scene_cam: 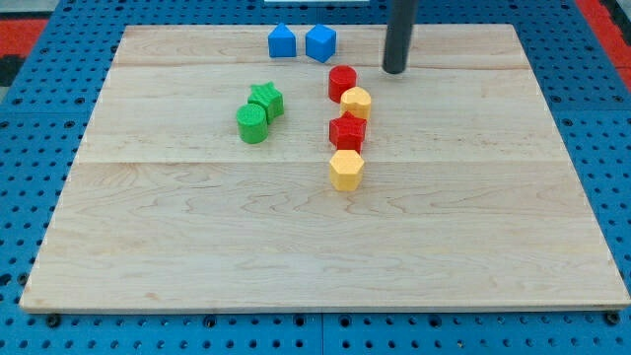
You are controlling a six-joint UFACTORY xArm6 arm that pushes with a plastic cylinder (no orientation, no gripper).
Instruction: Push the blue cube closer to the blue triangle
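The blue cube (320,43) sits near the view's top edge of the wooden board (197,247). The blue triangle (282,41) stands just to its left, a small gap between them. My tip (394,70) rests on the board to the right of the blue cube and a little lower in the view, apart from it. The rod rises from the tip out of the view's top.
A red cylinder (342,82), a yellow block (356,102), a red star-like block (347,130) and a yellow hexagon (346,170) form a column below the cube. A green star (266,99) and green cylinder (252,124) lie at left centre.
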